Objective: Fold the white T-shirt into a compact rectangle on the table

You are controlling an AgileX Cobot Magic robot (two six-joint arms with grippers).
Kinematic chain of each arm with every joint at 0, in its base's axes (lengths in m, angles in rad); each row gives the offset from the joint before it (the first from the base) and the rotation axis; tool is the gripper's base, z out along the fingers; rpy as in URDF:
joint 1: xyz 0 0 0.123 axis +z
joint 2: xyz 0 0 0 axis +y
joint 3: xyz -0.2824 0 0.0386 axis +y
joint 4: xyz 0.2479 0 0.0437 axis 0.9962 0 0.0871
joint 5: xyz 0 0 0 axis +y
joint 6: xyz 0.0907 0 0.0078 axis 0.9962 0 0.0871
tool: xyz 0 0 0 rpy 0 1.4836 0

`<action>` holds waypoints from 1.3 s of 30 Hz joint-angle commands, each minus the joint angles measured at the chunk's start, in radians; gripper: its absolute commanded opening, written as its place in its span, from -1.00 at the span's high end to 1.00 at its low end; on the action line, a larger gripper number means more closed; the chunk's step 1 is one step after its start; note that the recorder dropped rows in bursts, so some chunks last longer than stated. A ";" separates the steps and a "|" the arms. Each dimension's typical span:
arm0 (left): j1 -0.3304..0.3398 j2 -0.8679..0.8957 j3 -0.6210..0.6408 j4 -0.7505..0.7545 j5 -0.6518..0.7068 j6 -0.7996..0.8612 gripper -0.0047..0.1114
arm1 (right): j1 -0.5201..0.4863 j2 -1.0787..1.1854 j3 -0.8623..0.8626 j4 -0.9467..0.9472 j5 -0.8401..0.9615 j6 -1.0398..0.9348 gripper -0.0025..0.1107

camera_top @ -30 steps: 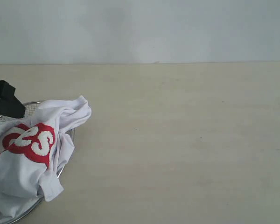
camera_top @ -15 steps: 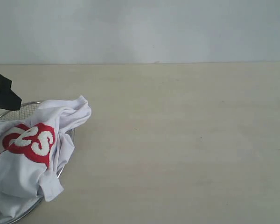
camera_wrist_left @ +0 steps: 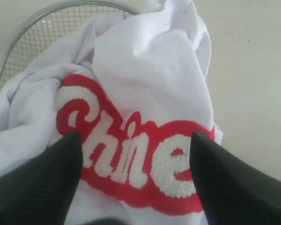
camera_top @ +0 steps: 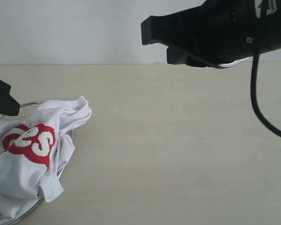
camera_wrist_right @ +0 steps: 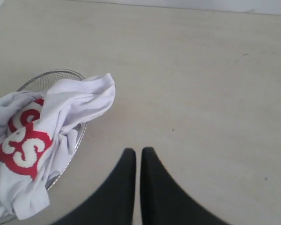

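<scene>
The white T-shirt (camera_top: 33,150) lies crumpled in a heap, its red patch with white lettering facing up; it fills a round wire-mesh basket (camera_top: 31,106) at the table's (camera_top: 178,150) left side and spills over the rim. My left gripper (camera_wrist_left: 136,135) hovers open just above the red lettering (camera_wrist_left: 131,150), with one finger (camera_wrist_left: 47,183) on each side of it and no cloth pinched. My right gripper (camera_wrist_right: 138,151) is shut on nothing, high over bare table to the right of the shirt (camera_wrist_right: 47,126). The neck tag is hidden.
The basket's rim (camera_wrist_right: 51,74) and mesh (camera_wrist_left: 33,42) show behind the heap. My right arm (camera_top: 215,28) fills the upper right of the exterior view, with a black cable (camera_top: 260,108) hanging from it. A white wall (camera_top: 84,28) stands behind the table's far edge.
The right arm has swung into the top right of the exterior view, where nothing was before. The black part of the left arm at the far left shifted slightly. The shirt lies unchanged.
</scene>
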 commanded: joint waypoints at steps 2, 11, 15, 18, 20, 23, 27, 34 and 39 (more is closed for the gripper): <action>0.003 -0.004 -0.007 -0.003 -0.020 -0.028 -0.13 | -0.008 0.045 -0.044 -0.013 0.089 -0.095 0.96; 0.003 -0.004 -0.007 -0.003 -0.022 -0.028 -0.13 | -0.266 0.350 -0.156 0.638 0.170 -0.615 0.96; 0.003 -0.004 -0.007 0.027 -0.049 -0.028 -0.13 | -0.357 0.463 -0.210 0.964 0.166 -0.905 0.95; 0.003 -0.004 -0.007 0.065 -0.060 -0.028 -0.13 | -0.366 0.537 -0.291 0.978 0.156 -0.940 0.89; 0.003 -0.002 -0.007 0.085 -0.088 -0.028 -0.13 | -0.358 0.599 -0.368 1.012 0.170 -0.962 0.66; 0.008 0.012 -0.007 0.103 -0.116 -0.043 -0.14 | -0.342 0.692 -0.476 1.116 0.222 -1.013 0.20; 0.036 0.046 -0.007 0.109 -0.117 -0.043 -0.14 | -0.312 0.800 -0.561 1.143 0.248 -1.041 -0.09; 0.070 0.141 -0.007 0.123 -0.127 -0.043 -0.14 | -0.247 0.923 -0.619 1.160 0.174 -1.058 -0.09; 0.070 0.177 -0.007 0.132 -0.132 -0.043 -0.14 | -0.244 0.992 -0.619 1.236 0.122 -1.060 -0.09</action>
